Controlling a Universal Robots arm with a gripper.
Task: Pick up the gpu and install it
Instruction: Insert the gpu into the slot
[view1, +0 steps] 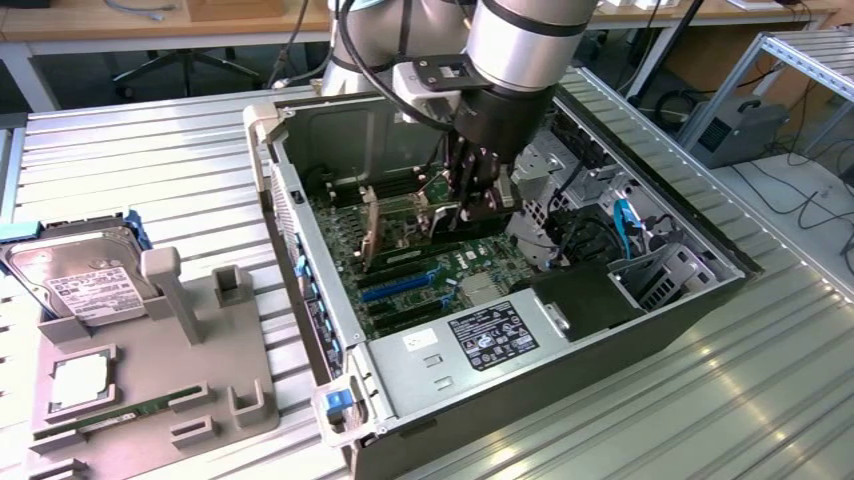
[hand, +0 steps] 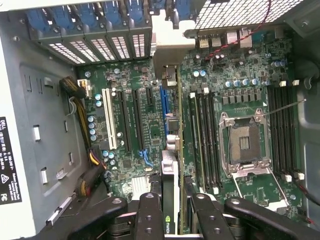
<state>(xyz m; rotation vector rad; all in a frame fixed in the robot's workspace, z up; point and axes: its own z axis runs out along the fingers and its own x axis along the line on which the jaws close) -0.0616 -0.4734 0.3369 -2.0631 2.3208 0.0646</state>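
Fingers narrow, clamped across the gpu near its inner end. I hold it on edge so its lower edge faces the motherboard squarely. The card sits deep inside the open case, which lies on its side on the surface so I can reach in from above. The silver bracket points at the rear slot openings, as it must to line up there. The card runs just beside the blue slot. I cannot tell whether it is seated.
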